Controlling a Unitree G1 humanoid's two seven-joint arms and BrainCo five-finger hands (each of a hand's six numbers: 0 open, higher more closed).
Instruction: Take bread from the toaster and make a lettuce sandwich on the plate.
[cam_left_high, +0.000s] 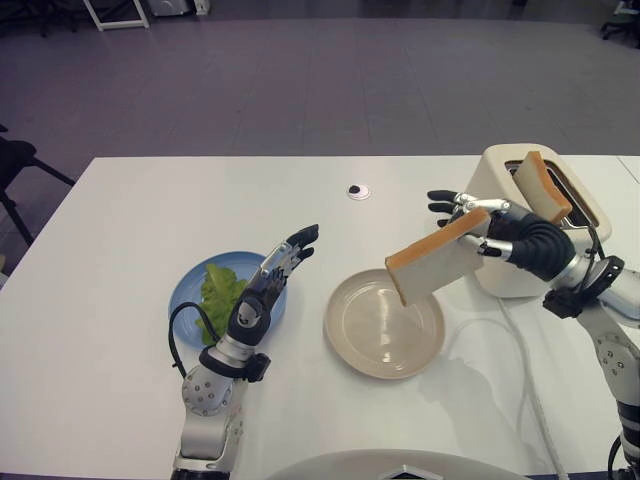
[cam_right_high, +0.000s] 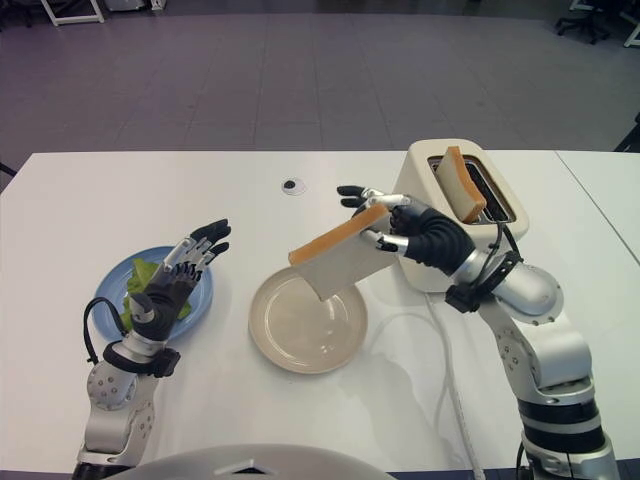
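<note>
While the right hand (cam_left_high: 497, 236) is pinching a slice (cam_left_high: 432, 262) between its fingers at centre right of the frame, the slice is hanging tilted in the air over the upper right rim of the plate (cam_left_high: 345, 345), apparently not touching it. Behind the hand, at the right edge, the toaster (cam_left_high: 500, 180) is holding a second slice (cam_left_high: 545, 187) that is sticking up out of its slot. At lower left, the left hand (cam_left_high: 262, 295) is hovering with fingers spread and empty above the dish (cam_left_high: 184, 290), where the lettuce (cam_left_high: 220, 292) is lying.

The step in hand looks to be carrying the first slice to the plate. The next move is probably calling for lowering the slice, levelling it flat near the plate's middle, then letting the fingers go. After that the lettuce and the second slice are waiting their turn.
</note>
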